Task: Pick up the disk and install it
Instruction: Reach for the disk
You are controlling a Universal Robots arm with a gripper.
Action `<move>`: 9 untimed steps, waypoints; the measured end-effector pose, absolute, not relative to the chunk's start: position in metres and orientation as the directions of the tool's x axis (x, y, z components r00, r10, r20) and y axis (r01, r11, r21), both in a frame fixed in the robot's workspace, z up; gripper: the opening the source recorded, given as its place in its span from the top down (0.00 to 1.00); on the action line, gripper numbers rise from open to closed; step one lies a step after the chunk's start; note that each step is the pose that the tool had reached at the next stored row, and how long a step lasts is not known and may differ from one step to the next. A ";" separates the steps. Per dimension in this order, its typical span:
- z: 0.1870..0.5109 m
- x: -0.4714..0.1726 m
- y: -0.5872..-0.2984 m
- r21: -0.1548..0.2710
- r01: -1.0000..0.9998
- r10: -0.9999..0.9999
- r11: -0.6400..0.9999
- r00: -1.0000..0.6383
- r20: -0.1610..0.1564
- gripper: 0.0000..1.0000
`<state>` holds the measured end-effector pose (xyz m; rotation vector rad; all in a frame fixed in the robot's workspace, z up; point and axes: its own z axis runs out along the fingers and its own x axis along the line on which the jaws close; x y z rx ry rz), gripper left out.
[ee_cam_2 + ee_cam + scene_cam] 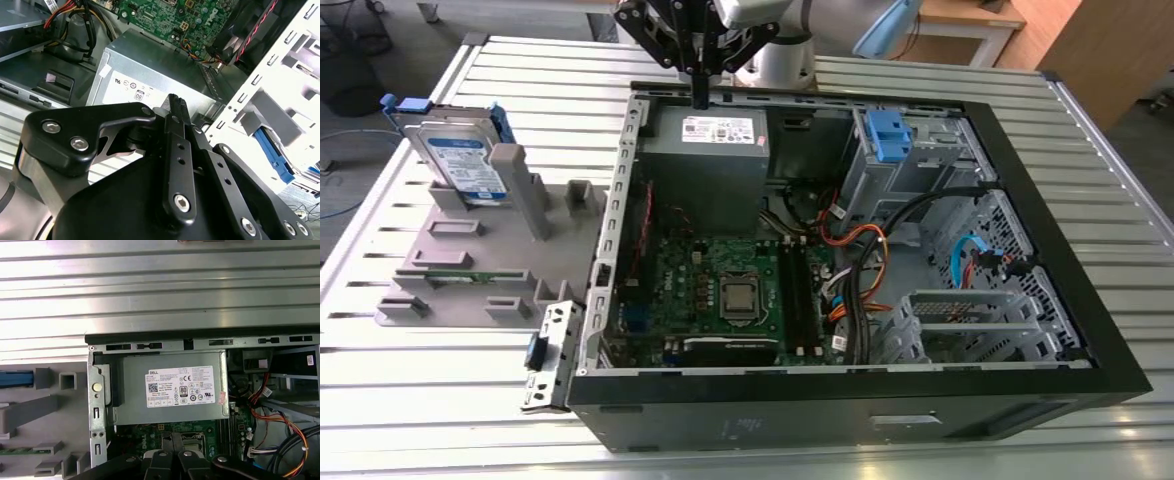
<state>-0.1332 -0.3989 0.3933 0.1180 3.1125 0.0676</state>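
Arm poised at the open computer case (854,405): the single gripper (700,98) hangs over the case's rear rim, jaws closed on nothing, just above the grey power-supply box (707,150) inside. The one disk (460,160), in its blue carrier frame, stands on edge in the one grey rack (480,250) on the slatted surface (440,400) outside the case. It is well apart from the jaws, off the case's side wall toward the exterior view's left, with its labelled face to the camera and its long axis seemingly near upright.
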 end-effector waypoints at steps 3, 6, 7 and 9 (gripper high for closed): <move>0.393 -0.133 -0.399 0.044 0.075 0.076 0.996 -0.997 -0.024 0.89; 0.393 -0.133 -0.399 0.044 0.075 0.076 0.996 -0.997 -0.024 0.89; 0.393 -0.133 -0.399 0.044 0.075 0.076 0.996 -0.997 -0.024 0.89; 0.393 -0.134 -0.399 0.044 0.075 0.076 0.996 -0.997 -0.025 0.89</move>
